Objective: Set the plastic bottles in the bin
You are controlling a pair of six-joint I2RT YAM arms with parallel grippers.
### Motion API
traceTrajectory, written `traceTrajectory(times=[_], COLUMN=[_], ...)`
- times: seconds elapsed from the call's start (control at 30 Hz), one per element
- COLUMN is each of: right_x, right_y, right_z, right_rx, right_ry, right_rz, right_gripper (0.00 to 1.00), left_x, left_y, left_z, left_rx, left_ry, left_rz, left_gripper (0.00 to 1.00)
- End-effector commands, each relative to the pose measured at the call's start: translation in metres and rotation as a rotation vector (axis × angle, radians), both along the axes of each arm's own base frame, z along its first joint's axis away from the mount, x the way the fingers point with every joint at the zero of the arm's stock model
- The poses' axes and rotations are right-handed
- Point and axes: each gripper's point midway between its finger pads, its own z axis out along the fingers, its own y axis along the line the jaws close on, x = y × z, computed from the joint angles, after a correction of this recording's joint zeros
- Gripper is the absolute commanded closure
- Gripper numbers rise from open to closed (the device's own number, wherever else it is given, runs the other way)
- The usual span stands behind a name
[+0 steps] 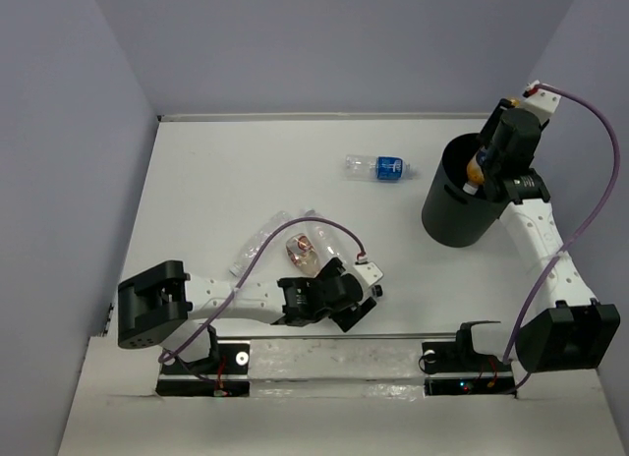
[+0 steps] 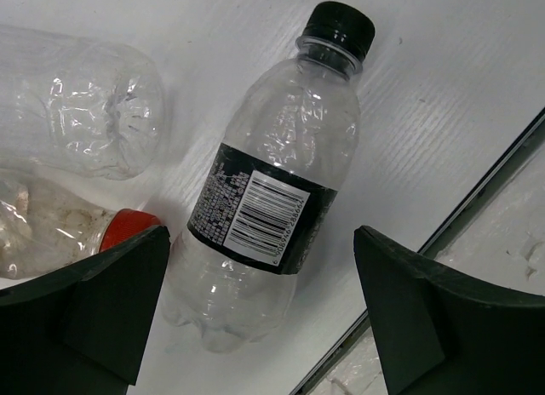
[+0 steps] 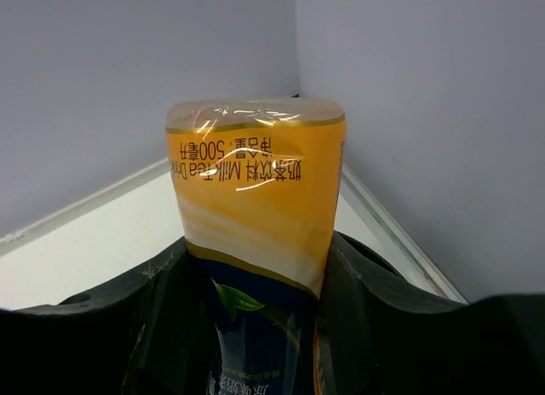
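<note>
My right gripper is opening around the orange bottle with the yellow label in the open top of the black bin. My left gripper is open, low over the table, its fingers on either side of the base of the black-labelled clear bottle, which lies on the table. A red-capped bottle and a clear bottle lie to its left. A blue-labelled bottle lies in mid-table, left of the bin.
Clear bottles lie in a cluster just beyond the left gripper. The table's near edge rail runs close beside the left gripper's right finger. Grey walls close in the table at the back and sides.
</note>
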Motion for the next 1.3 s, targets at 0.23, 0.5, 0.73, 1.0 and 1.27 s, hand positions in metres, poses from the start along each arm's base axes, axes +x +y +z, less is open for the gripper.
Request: traceTrajectory(times=[0.23, 0.5, 0.73, 1.0, 1.27], right_x=[-0.039, -0.078, -0.124, -0.172, -0.199], right_y=[0.013, 0.077, 0.133, 0.182, 0.221], right_z=[0.047, 0.026, -0.003, -0.033, -0.062], right_rx=[0.113, 0.27, 0.402, 0.543, 0.687], right_ry=[-0.195, -0.154, -0.094, -0.018, 0.096], right_rz=[0.074, 0.413, 0.707, 0.974, 1.214], right_gripper=[0.11, 0.11, 0.1, 0.09, 0.06], left_x=[0.006, 0.0, 0.003, 0.012, 0.026], left_y=[-0.017, -0.022, -0.026, -0.041, -0.054], left_z=[0.0, -0.002, 0.031, 0.107, 0.189], left_rx=[0.032, 0.048, -0.053, -0.32, -0.647], left_ry=[-0.049, -0.042, -0.066, -0.114, -0.164], left_rz=[-0.003, -0.001, 0.025, 0.085, 0.155], left_gripper=[0.07, 0.36, 0.52, 0.62, 0.62])
